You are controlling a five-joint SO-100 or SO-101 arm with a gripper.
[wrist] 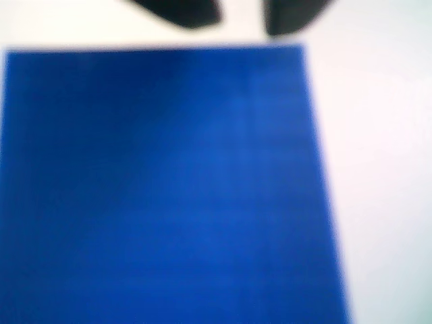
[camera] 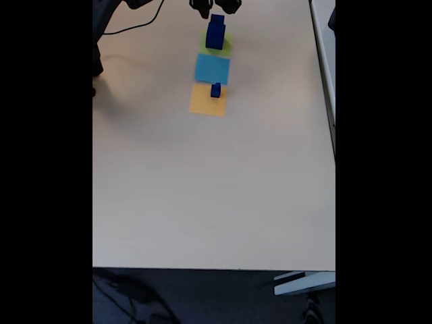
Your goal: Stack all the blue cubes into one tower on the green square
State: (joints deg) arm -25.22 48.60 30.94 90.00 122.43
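Observation:
In the fixed view a tower of blue cubes stands on the green square at the far end of the table, a smaller cube on top of a larger one. Another small blue cube sits on the orange square. My gripper hovers just over the tower's top. In the wrist view a blurred blue cube face lies very close to the lens. The gripper shows as two dark fingertips beyond the cube's far edge, slightly apart, with bare table between them.
A flat light-blue square lies between the green and orange squares. A black cable and dark arm parts are at the far left. The beige table stretches toward the near edge.

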